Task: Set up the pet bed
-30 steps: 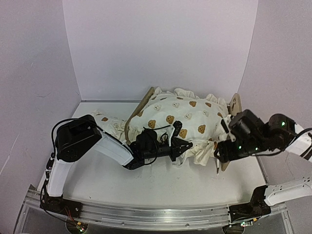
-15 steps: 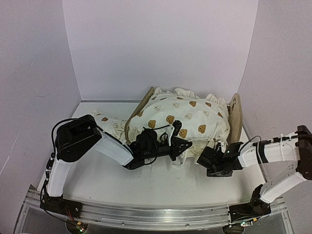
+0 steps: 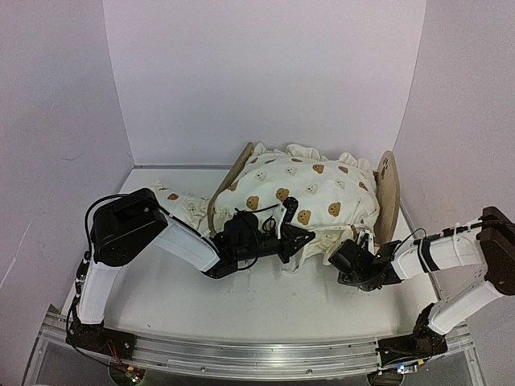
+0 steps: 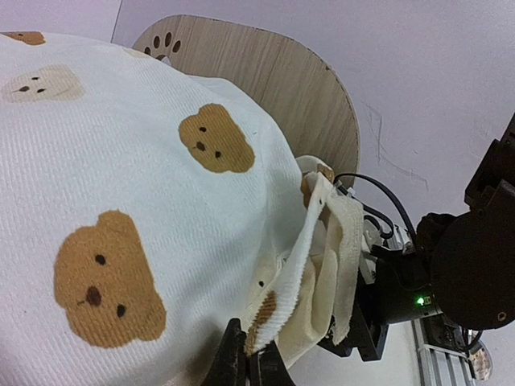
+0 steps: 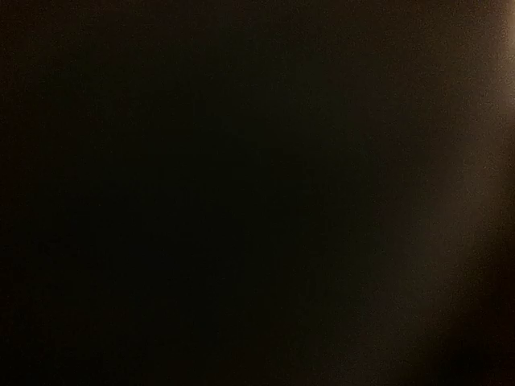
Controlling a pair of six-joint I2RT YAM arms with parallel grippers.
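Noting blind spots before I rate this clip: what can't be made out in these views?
Right wrist view: entirely dark, lens apparently covered; shows nothing.
Right hand: top view, fingers hidden at the cushion edge; open or shut unclear.
Pet bed: base covered by the cushion in both usable views; only wooden end boards show.
Left hand: left wrist view, all but the fingertips cut off by the bottom edge.

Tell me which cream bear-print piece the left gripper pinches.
The large ruffled cream cushion on the light-wood bed frame, pinched at its near edge; the small pillow lies to its left.
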